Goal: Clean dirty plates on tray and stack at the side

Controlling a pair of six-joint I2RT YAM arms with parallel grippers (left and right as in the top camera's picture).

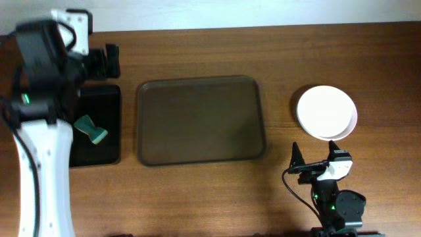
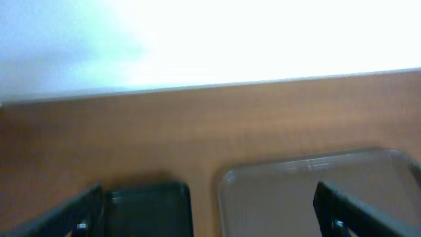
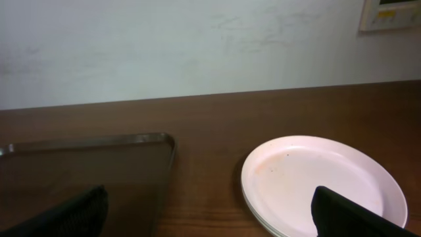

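Note:
The plates (image 1: 327, 112) lie stacked on the table at the right, off the tray; the top one is white with faint orange specks and also shows in the right wrist view (image 3: 322, 184). The large dark-brown tray (image 1: 200, 120) sits in the middle with nothing on it; it also shows in the left wrist view (image 2: 316, 191) and the right wrist view (image 3: 79, 171). My left gripper (image 1: 105, 62) is open and empty above the far left of the table. My right gripper (image 1: 314, 160) is open and empty near the front edge, just in front of the plates.
A narrow black tray (image 1: 95, 125) at the left holds a teal sponge (image 1: 91, 129). My white left arm runs along the left edge. A wall stands behind the table's far edge.

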